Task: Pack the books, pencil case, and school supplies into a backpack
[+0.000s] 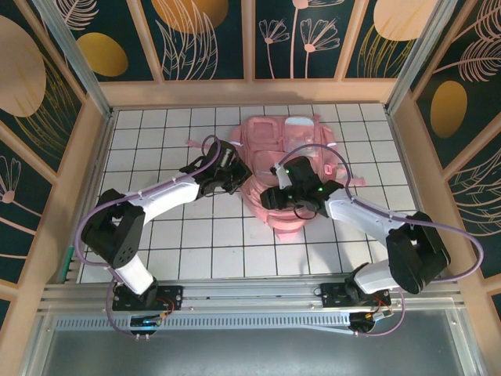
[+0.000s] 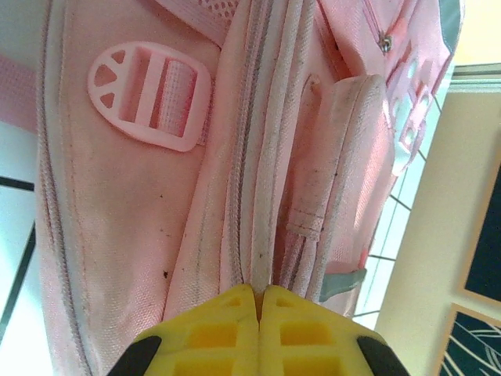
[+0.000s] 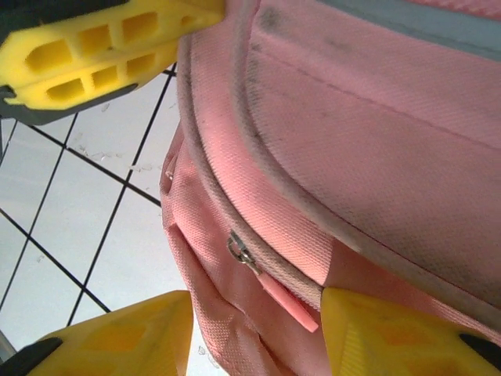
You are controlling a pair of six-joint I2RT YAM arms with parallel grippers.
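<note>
The pink backpack [image 1: 293, 145] lies flat in the middle of the tiled table. My left gripper [image 1: 235, 182] is at its left side, shut on a pale piping seam of the backpack [image 2: 117, 219], with the yellow fingertips [image 2: 259, 296] pressed together on it. My right gripper [image 1: 275, 197] is at the bag's near end, and its jaws [image 3: 254, 329] stand open around the pink zipper pull [image 3: 286, 298] without touching it. The books and the pencil case are out of view. A thin green thing [image 1: 70, 262] at the table's left edge may be the pen of the school supplies.
Wooden walls [image 1: 94, 157] close in the white tiled table [image 1: 196, 243] on three sides. A pink strap buckle [image 2: 149, 94] lies on the bag's side. My left gripper's yellow finger [image 3: 94, 47] shows at the top left of the right wrist view, close to the bag.
</note>
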